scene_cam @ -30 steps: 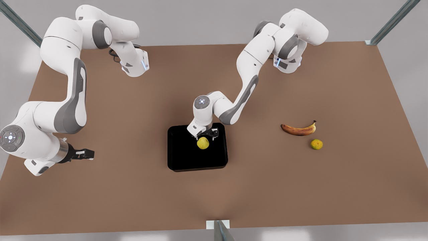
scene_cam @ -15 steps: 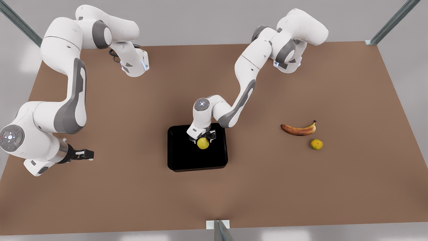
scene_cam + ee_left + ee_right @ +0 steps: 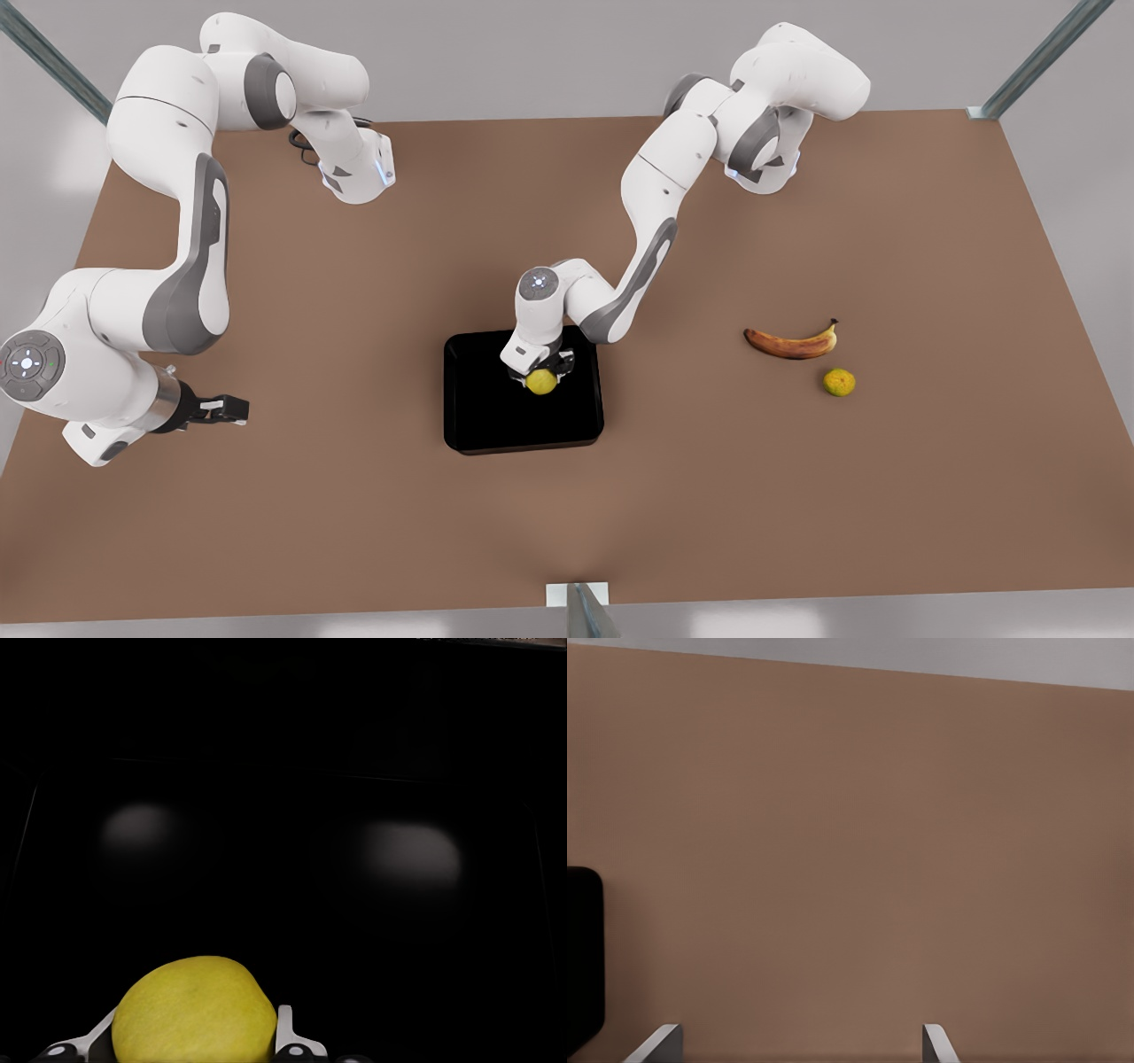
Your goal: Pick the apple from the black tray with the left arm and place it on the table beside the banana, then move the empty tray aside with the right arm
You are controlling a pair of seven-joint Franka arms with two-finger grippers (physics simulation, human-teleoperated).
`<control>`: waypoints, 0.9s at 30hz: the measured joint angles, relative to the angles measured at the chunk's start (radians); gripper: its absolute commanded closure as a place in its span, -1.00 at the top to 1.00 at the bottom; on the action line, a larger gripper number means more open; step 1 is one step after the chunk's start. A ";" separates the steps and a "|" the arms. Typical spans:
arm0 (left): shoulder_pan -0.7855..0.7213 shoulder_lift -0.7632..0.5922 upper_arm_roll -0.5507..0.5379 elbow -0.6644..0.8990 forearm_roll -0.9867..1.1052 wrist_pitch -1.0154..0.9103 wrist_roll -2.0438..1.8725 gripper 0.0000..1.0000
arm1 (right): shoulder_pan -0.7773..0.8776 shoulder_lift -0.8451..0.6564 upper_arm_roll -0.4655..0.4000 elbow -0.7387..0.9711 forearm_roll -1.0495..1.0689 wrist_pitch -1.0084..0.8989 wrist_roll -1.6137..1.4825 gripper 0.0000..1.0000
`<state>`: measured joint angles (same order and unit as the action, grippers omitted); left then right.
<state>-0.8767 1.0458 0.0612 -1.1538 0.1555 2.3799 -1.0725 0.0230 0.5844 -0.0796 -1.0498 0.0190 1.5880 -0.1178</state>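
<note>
Yellow-green and smooth, the small round apple (image 3: 197, 1012) sits between the two pale fingers (image 3: 285, 1041) of the left tool (image 3: 540, 370), which has come down over the last second from just above the fruit until it brackets it. The fingers lie close against the apple's sides; whether they already press on it I cannot tell from here, though the fit looks like a pinch just made or about to be. That puts the task at the grasp, with the lift to follow. The apple rests in the flat, glossy black tray (image 3: 478, 416), toward its far edge and the front view's right. The left arm reaches in from the far side of the matte brown counter (image 3: 354, 514), elbow bent, its wrist pointing straight down.

Toward the front view's right, well apart from the tray, lie the slim, curved brown-orange banana (image 3: 791, 343) and a rough orange-yellow round fruit (image 3: 838, 382) just beside it.

The right tool (image 3: 232, 408) waits at the front view's left, held level over the counter, its fingers (image 3: 656, 1043) spread on nothing.
</note>
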 measured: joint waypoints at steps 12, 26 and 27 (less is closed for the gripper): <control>0.242 -0.305 -0.003 0.056 -0.182 -0.483 0.157 0.44 | 0.043 -0.112 0.055 0.000 0.001 -0.081 0.004 1.00; 0.436 -0.395 0.268 -0.531 -0.203 -0.431 0.768 1.00 | 0.277 -0.026 0.284 -0.135 0.081 -0.014 0.490 1.00; 0.437 -0.396 0.269 -0.534 -0.204 -0.406 0.803 1.00 | 0.267 -0.038 0.282 -0.136 0.083 -0.001 0.524 1.00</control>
<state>-0.4397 0.6500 0.3300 -1.6874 -0.0485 1.9742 -0.2699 0.2901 0.5466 0.2021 -1.1853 0.1024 1.5872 0.4057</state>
